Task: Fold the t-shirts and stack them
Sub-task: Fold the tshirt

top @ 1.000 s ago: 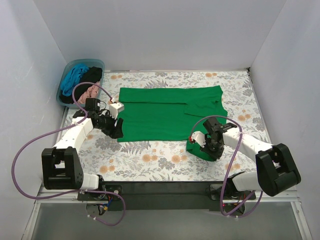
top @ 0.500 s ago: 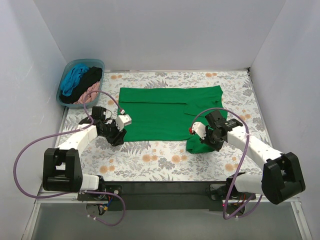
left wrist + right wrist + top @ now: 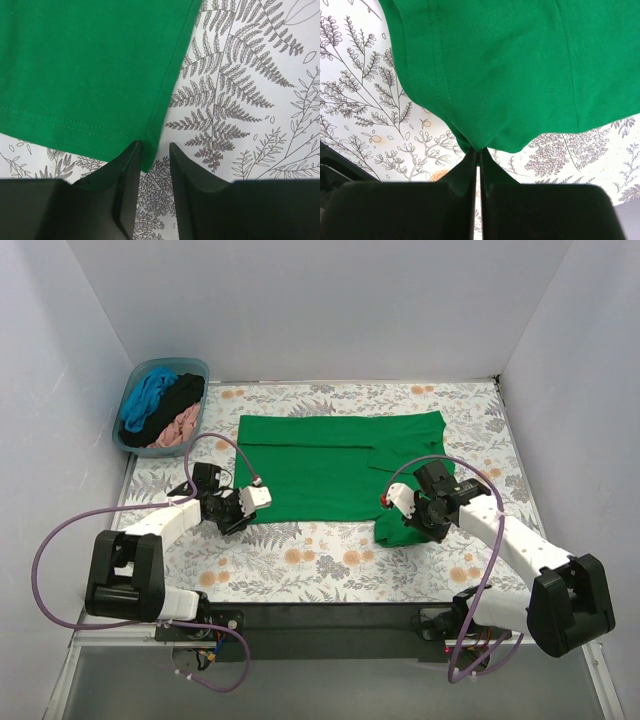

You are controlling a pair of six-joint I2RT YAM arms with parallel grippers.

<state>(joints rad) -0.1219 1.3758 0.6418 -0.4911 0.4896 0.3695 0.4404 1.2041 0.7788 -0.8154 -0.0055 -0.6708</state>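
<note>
Across the middle of the table lies the green t-shirt (image 3: 340, 465), spread flat on the flowered tablecloth (image 3: 320, 560). Its long side runs left to right. The other shirts, a teal-blue one (image 3: 148, 395), a black one (image 3: 182, 390) and a pink one (image 3: 178, 425), sit heaped in the tub (image 3: 135, 390) at the far left corner.

The right jaws are pressed tight together on a pinch of the green shirt's near right corner. From that pinch the cloth hangs gathered, with the hem stitching curving down into it. The left jaws stand parted at the near left corner, low over the table. Only the very tip of that corner reaches into the gap between them, and nothing is gripped there yet.

The weak point is the left side. With so little fabric between the jaws, a close could catch a mere sliver that slips free on the lift. It could also take just the top layer and leave the one under it behind. The tablecloth sits directly beneath the tip, so a low pinch might gather it too and drag the print up with the shirt. If the right corner rises while the left fails to hold, the fold would probably go askew. On the right, the small bunched pinch could creep out under the weight of the hanging cloth.
</note>
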